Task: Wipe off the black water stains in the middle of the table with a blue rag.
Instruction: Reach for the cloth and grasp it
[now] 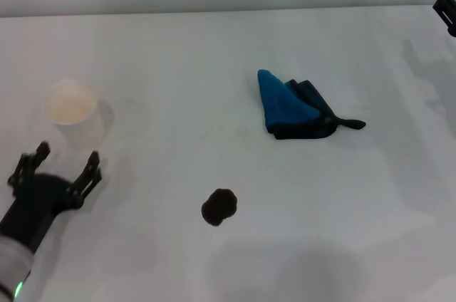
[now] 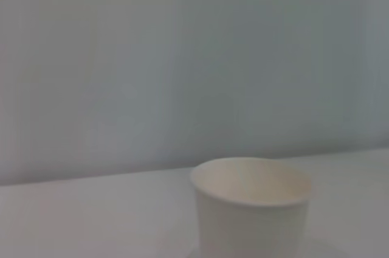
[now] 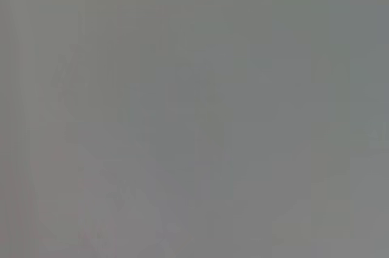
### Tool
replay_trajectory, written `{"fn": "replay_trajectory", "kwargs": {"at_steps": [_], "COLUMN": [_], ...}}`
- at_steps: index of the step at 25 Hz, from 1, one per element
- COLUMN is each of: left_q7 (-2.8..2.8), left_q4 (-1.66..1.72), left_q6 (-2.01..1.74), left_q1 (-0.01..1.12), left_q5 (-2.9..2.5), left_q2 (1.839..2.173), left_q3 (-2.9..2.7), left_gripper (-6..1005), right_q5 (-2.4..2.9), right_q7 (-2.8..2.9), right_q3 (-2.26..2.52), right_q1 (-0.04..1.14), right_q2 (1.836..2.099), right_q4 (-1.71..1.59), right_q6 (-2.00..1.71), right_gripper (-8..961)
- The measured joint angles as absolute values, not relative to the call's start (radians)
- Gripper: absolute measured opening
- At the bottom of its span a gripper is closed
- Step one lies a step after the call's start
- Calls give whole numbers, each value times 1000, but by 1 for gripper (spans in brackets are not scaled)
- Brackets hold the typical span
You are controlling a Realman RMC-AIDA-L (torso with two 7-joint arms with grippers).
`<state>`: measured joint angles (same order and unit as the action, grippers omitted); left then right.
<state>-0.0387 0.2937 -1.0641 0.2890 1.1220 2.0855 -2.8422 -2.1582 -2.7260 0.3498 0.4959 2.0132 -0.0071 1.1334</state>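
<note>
The black water stains (image 1: 219,206) form one small dark blot on the white table (image 1: 214,67), near the front middle. Farther back and to the right lies the blue rag (image 1: 288,106), folded into a wedge with dark underlayers and a thin dark tail pointing right. My left gripper (image 1: 65,158) is low at the left front, open, with nothing between its fingers, just in front of a white paper cup. Only a dark tip of my right gripper (image 1: 446,4) shows at the far right edge, well away from the rag.
A white paper cup (image 1: 71,106) stands upright at the left, and shows in the lower part of the left wrist view (image 2: 252,206). The table's far edge meets a pale wall. The right wrist view shows only plain grey.
</note>
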Motion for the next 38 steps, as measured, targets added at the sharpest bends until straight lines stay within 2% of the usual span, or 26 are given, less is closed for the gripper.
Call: {"fn": "replay_trajectory", "kwargs": {"at_steps": [5,9,13,17,20,24,28,32,38], "left_q7": [-43,-50,-95,-156,-183,-199,-200,-199,-201], "left_q4": [336,347,338,318,307,306,289,282,284], "left_q6": [-1256,-1334,-1374,-1390,-1391,-1392,-1390,-1388,-1383], "left_q1": [159,111,97,105,118,140,174,198,210], "left_q5": [1129,1167,1215,1250,1275,1307,1308,1305,1312], "left_q2": [2086,2085,2082,2081,2081,2082,2083,2084,2087], "left_q3": [-2841,-2841,-2841,-2840,-2836,-2829,-2832,-2836,-2831], "left_gripper": [878,877,876,876,876,876,876,876,875], "right_q5": [-2147,-2060,-1896,-1633,-1399,-1077,-836,-696,-660], "right_q7": [-2674,-2452,-2086,-1703,-1473,-1165,-987,-924,-769], "right_q3": [368,503,728,912,990,1022,1024,1072,1280], "right_q1": [496,496,494,496,526,597,670,708,713], "right_q2": [2012,2008,1998,1971,1953,1943,1963,2012,2013], "right_q4": [-22,-143,-374,-608,-739,-836,-918,-1009,-1059], "right_q6": [1136,1070,949,886,903,1003,1160,1280,1237], "right_gripper": [870,870,870,870,870,868,866,864,861]}}
